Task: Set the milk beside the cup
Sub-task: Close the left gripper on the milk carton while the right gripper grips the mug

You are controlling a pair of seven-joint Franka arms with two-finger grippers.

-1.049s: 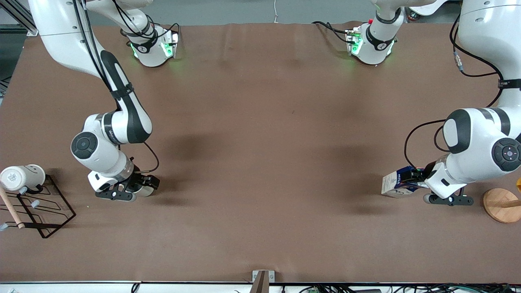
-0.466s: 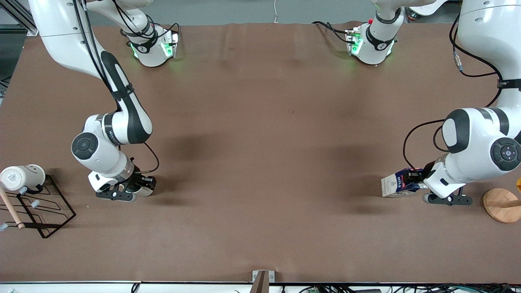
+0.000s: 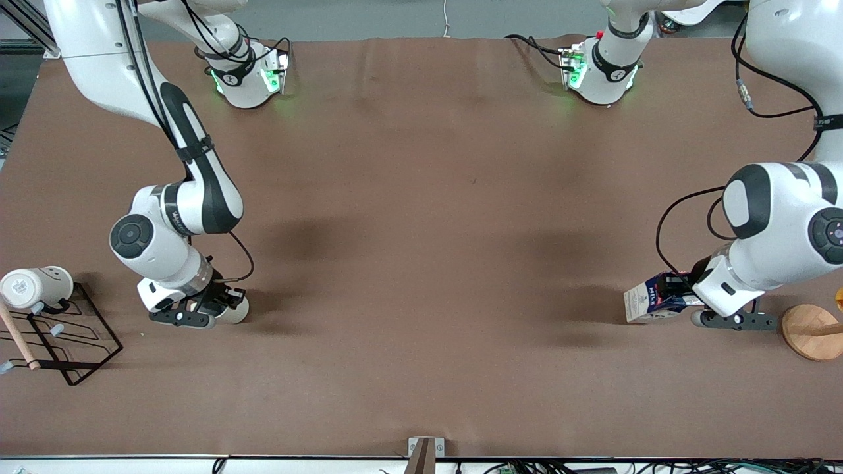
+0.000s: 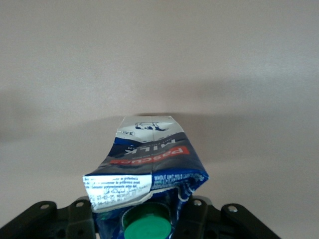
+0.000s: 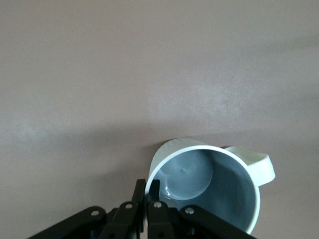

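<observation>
The milk (image 3: 649, 303), a blue and white carton with a green cap, is held tilted just above the table at the left arm's end. My left gripper (image 3: 675, 291) is shut on it near its top. In the left wrist view the carton (image 4: 144, 159) fills the middle, cap (image 4: 148, 228) toward the camera, between my jaws. The cup (image 3: 232, 312), pale outside and blue-grey inside, stands at the right arm's end. My right gripper (image 3: 209, 307) is shut on its rim. In the right wrist view the cup (image 5: 209, 184) sits with its rim pinched between the fingers, handle pointing away.
A white mug (image 3: 36, 287) lies on a black wire rack (image 3: 66, 336) at the right arm's end, with a wooden stick (image 3: 16, 339). A round wooden base (image 3: 813, 331) stands beside the left gripper. Wide bare brown table lies between the two arms.
My left gripper with the milk has shifted slightly toward the left arm's end. My right gripper with the cup has shifted slightly toward the rack.
</observation>
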